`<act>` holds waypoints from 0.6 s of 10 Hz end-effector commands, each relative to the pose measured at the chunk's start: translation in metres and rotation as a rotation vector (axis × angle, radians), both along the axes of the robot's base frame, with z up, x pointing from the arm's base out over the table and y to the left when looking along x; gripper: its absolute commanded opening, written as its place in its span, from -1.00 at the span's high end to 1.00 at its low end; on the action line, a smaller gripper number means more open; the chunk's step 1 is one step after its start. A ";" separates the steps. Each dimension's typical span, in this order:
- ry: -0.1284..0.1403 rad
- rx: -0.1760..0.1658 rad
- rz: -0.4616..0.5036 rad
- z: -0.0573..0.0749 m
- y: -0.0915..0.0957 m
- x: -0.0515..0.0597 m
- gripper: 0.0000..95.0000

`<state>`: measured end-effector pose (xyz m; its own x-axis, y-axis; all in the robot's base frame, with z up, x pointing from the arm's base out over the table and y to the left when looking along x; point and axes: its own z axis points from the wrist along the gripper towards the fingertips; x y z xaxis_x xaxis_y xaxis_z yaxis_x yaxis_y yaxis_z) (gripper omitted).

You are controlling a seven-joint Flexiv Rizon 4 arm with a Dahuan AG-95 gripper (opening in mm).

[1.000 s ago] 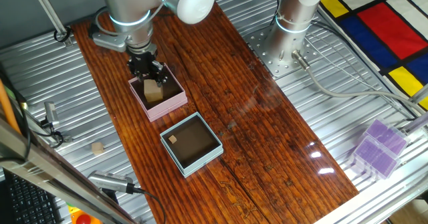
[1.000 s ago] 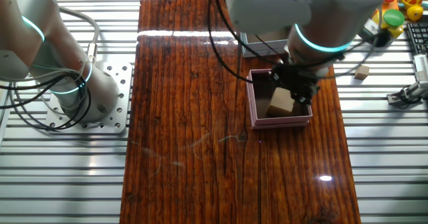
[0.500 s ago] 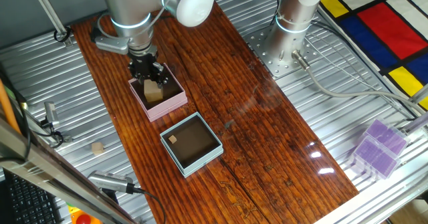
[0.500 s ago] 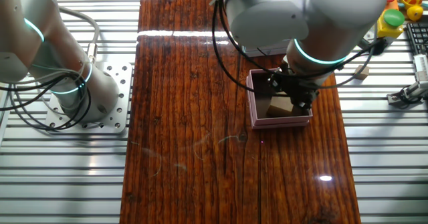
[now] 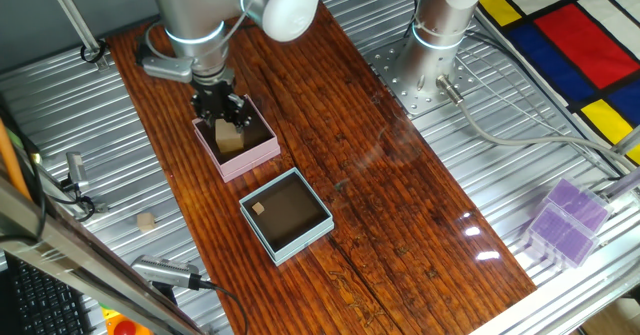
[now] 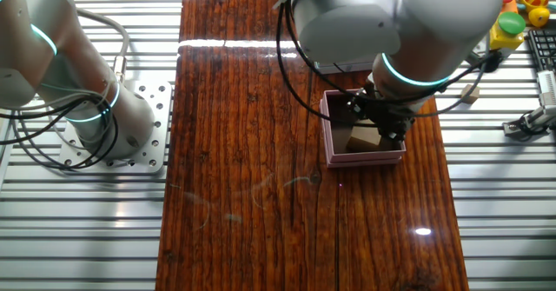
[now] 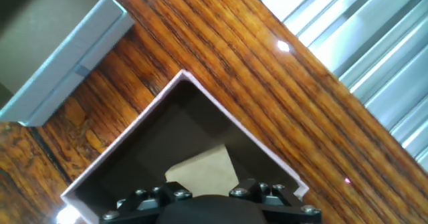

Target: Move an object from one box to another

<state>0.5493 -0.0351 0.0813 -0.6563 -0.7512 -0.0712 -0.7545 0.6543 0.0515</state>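
The tan wooden cube (image 5: 231, 136) rests inside the pink box (image 5: 254, 155), which lies on the wooden table. The cube also shows in the other fixed view (image 6: 362, 140) and in the hand view (image 7: 204, 169). My gripper (image 5: 224, 114) is lowered into the pink box (image 6: 365, 159) with its jaws on either side of the cube. The fingertips are hidden, so I cannot tell whether they press on it. The light blue box (image 5: 287, 215) lies just in front of the pink one, and its wall shows in the hand view (image 7: 73, 63).
A much smaller tan block (image 5: 258, 208) lies in the blue box. Another small block (image 5: 147, 220) lies on the metal slats to the left. A second arm's base (image 5: 432, 50) stands at the right of the table.
My gripper came down a little further into the pink box about a second ago. In the last half second nothing has visibly moved.
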 end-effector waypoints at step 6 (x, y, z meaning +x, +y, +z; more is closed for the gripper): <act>-0.020 -0.015 0.034 -0.017 0.001 0.000 -0.20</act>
<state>0.5495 -0.0339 0.0682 -0.6284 -0.7744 -0.0739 -0.7775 0.6283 0.0281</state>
